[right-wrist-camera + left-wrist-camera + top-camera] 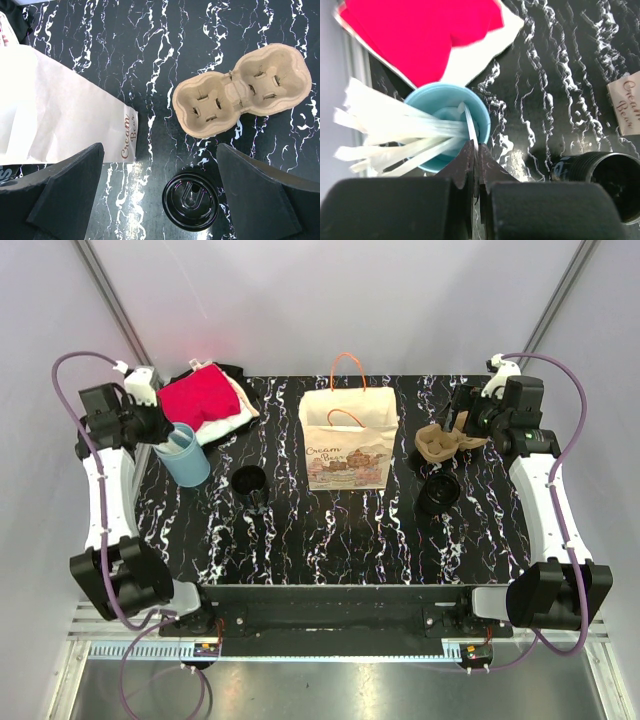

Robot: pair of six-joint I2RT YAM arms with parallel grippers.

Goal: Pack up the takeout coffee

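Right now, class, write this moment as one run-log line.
left gripper: shut on straw at blue cup | right gripper: open, over cup carrier | paper bag: upright

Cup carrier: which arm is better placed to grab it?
Likely right: the open right gripper hangs near the brown cardboard cup carrier; the left gripper is shut on a white straw.
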